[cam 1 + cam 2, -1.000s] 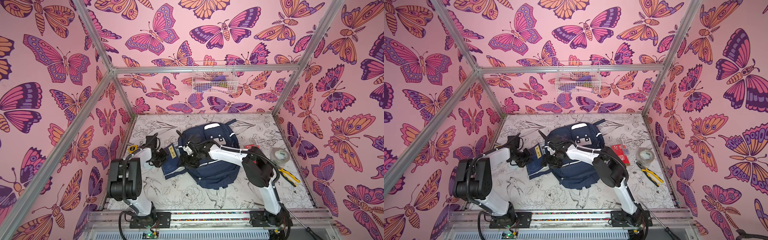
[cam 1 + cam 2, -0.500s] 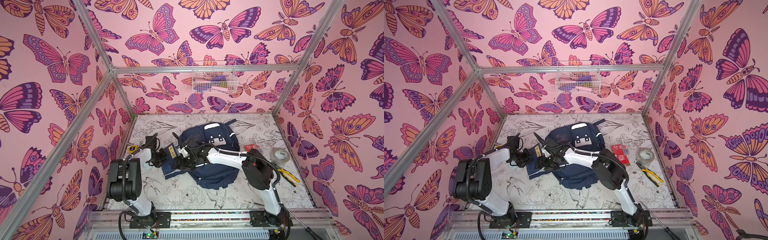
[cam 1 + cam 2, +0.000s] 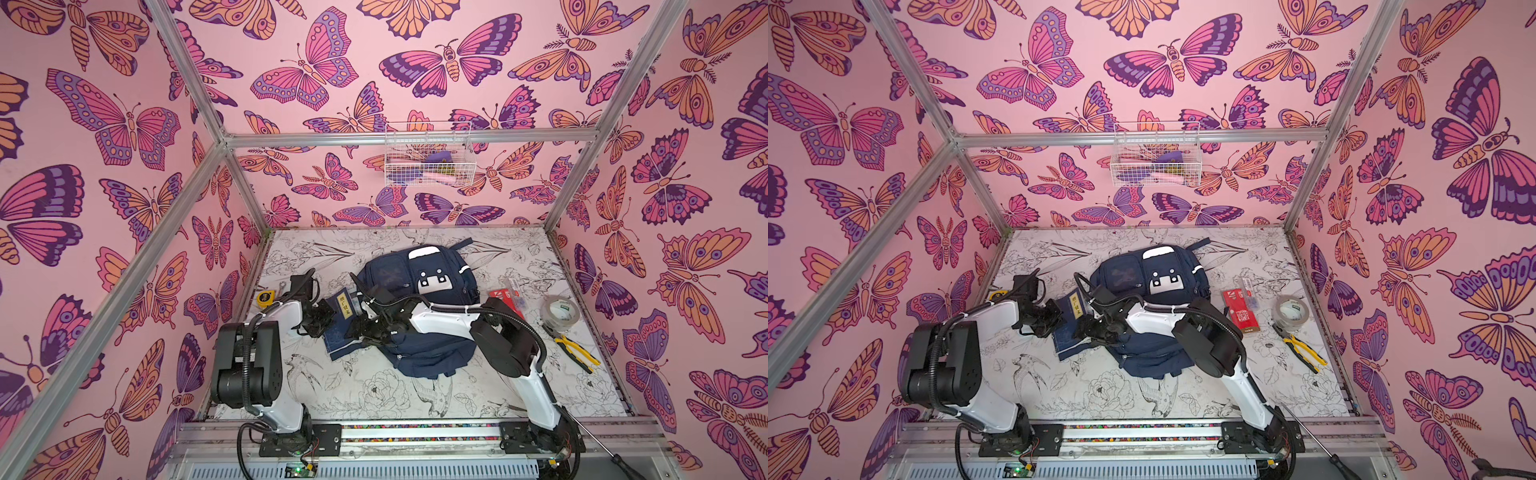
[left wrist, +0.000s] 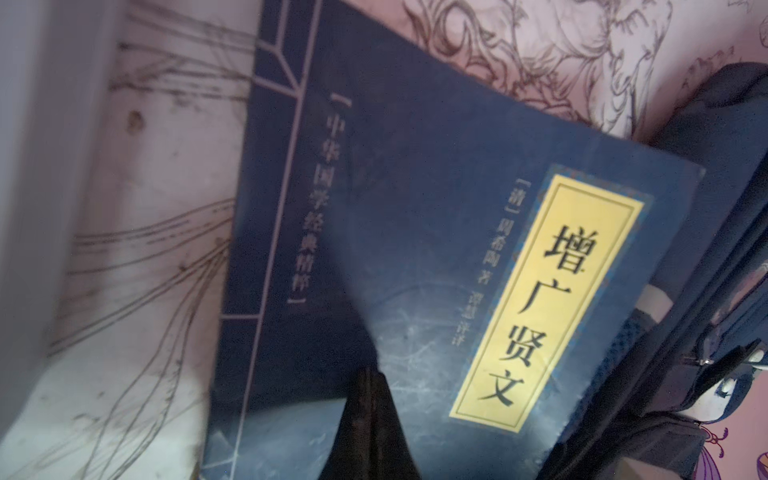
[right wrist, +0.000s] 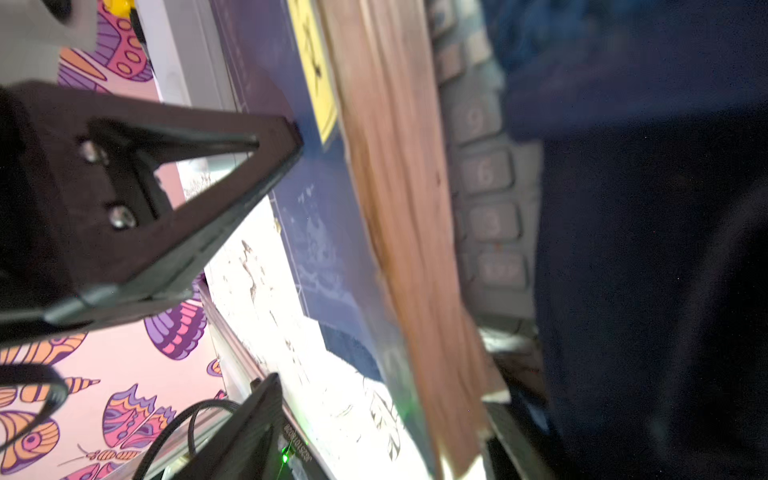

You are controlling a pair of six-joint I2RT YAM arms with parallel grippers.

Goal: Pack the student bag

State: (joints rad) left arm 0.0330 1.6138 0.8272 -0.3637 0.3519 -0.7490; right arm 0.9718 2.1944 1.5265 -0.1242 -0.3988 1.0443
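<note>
The student bag (image 3: pixel 419 299), a navy backpack with a white dotted patch, lies flat mid-table in both top views. A navy book with a yellow label (image 3: pixel 341 322) lies at its left side, its right edge tucked into the bag's mouth. My left gripper (image 3: pixel 322 322) is shut, empty, its tips (image 4: pixel 374 395) resting on the book's cover (image 4: pixel 415 208). My right gripper (image 3: pixel 365 332) stands open at the bag's mouth. One of its fingers (image 5: pixel 249 166) touches the cover beside the book's brown page edge (image 5: pixel 395 208). Grey calculator keys (image 5: pixel 486 174) show inside the bag (image 5: pixel 644 249).
A yellow tape measure (image 3: pixel 264 297) lies by the left wall. Right of the bag are a red packet (image 3: pixel 509 297), a tape roll (image 3: pixel 559 312) and yellow-handled pliers (image 3: pixel 577 353). A wire basket (image 3: pixel 428 160) hangs on the back wall. A screwdriver (image 3: pixel 598 436) lies at the front right.
My right gripper has slid left and toward the front along the bag's mouth, and the bag's near flap shifted with it. The left arm has stayed put.
</note>
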